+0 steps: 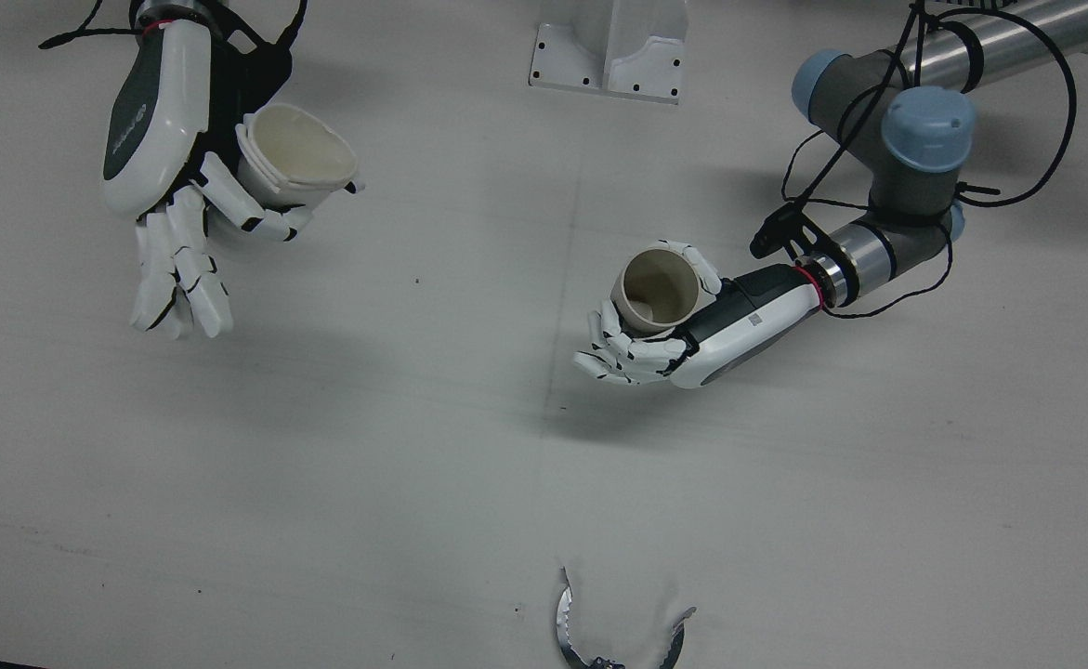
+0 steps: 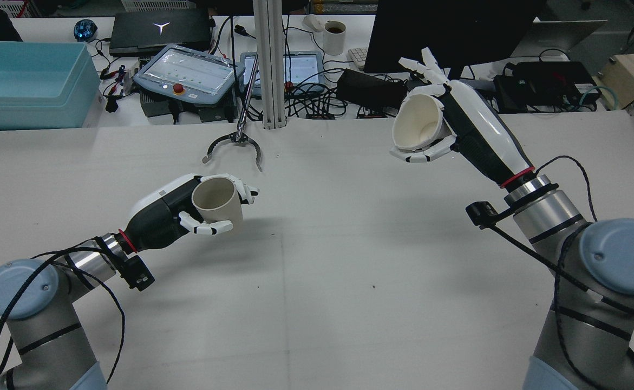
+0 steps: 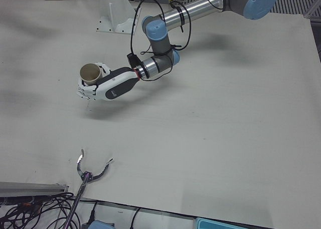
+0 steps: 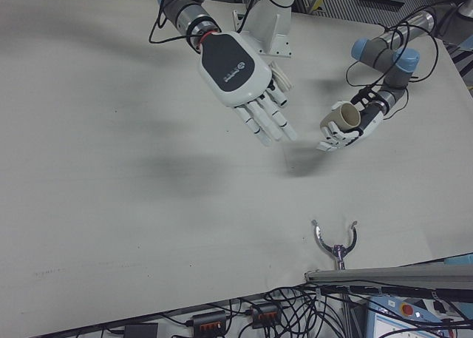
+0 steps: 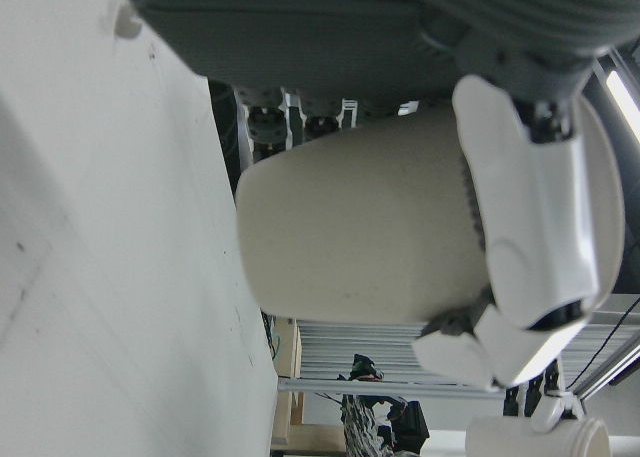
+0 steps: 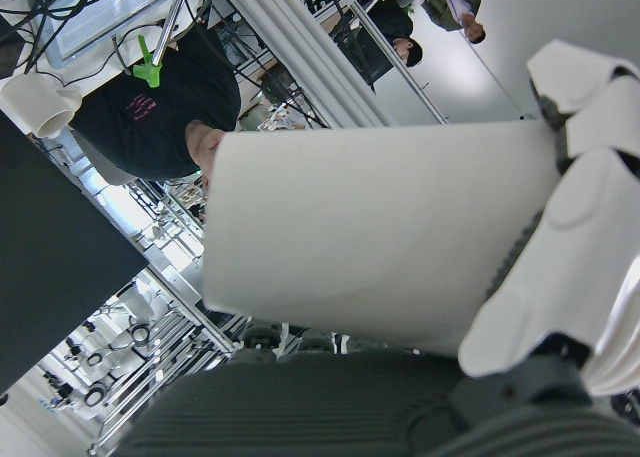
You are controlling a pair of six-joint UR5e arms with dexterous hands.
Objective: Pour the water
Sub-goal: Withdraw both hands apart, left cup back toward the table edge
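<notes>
A smooth beige tapered cup (image 1: 660, 288) sits clamped in the left hand (image 1: 683, 330), fingers curled round its wall, held some way above the white table (image 1: 413, 465) near the middle, mouth up and tipped slightly toward the far side; something pale lies at its bottom, too small to identify. A wider white ribbed-rim paper cup (image 2: 418, 130) is gripped in the right hand (image 2: 452, 127), raised well above the table on the robot's right and tilted so its mouth faces the beige cup; its thumb and one finger pinch the wall while the other fingers (image 1: 176, 279) stretch out straight. Whether either cup holds water cannot be told. In the right-front view the back of the right hand hides most of its cup, and both hand views show little of the cups beyond their outer walls. The two cups stand well apart, with bare tabletop between them. A metal claw-shaped tool (image 1: 618, 632) lies at the operators' edge, cut off by the front view's lower border, clear of both hands.
</notes>
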